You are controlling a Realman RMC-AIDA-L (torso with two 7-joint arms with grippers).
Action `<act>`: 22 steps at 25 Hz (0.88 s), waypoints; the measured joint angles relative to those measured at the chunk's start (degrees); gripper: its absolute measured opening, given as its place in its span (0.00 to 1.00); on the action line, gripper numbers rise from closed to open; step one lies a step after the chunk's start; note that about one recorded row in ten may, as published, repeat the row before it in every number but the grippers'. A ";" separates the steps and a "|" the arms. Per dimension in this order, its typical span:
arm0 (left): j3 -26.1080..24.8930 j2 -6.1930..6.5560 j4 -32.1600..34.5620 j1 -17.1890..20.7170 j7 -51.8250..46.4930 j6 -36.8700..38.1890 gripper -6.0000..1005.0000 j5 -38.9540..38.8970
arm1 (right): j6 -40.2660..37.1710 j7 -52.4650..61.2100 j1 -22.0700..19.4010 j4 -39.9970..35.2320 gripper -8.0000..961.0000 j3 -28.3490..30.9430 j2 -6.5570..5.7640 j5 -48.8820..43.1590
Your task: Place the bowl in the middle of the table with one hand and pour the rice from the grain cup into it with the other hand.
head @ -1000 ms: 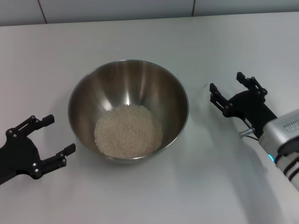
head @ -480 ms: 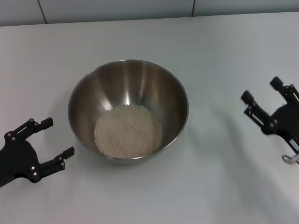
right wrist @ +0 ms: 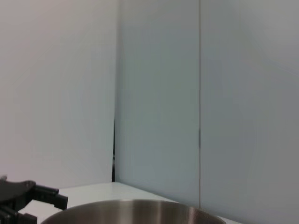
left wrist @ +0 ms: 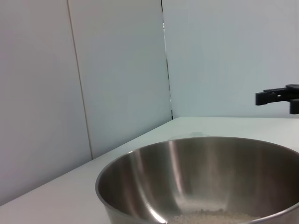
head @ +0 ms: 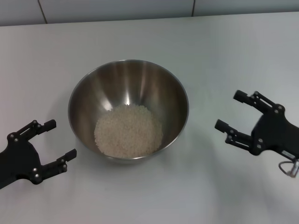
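Note:
The steel bowl [head: 128,110] stands in the middle of the white table [head: 140,32], with a pale mound of rice [head: 128,130] in its bottom. It also shows in the left wrist view [left wrist: 201,182] and its rim in the right wrist view [right wrist: 131,212]. My left gripper [head: 60,140] is open and empty above the table, left of the bowl. My right gripper [head: 230,111] is open and empty, right of the bowl. The grain cup is out of view.
A tiled wall [head: 117,9] runs along the table's far edge. In the left wrist view the right gripper's fingers [left wrist: 280,96] show beyond the bowl; in the right wrist view the left gripper's fingers [right wrist: 42,196] show beyond it.
My right gripper has risen and come nearer the front edge, turning to face the bowl. The left gripper has barely shifted.

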 joint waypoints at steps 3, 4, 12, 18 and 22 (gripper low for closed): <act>0.07 0.02 0.08 -0.02 -0.03 0.05 0.84 0.00 | 1.02 0.09 1.54 -0.49 0.86 -0.98 0.10 -0.14; 0.07 0.02 0.16 0.00 -0.09 0.11 0.84 0.00 | 1.46 0.17 1.97 -0.50 0.86 -1.40 0.11 -0.16; 0.56 0.21 0.45 -0.27 -0.95 0.23 0.84 0.00 | 6.16 0.96 3.64 -0.15 0.86 -4.87 0.13 -0.22; 0.60 0.22 0.45 -0.38 -0.99 0.23 0.84 0.00 | 6.57 0.99 3.56 -0.24 0.86 -4.90 0.21 -0.22; 0.60 0.21 0.50 -0.41 -1.03 0.23 0.84 0.00 | 7.60 1.08 3.55 -0.13 0.86 -4.90 0.22 -0.22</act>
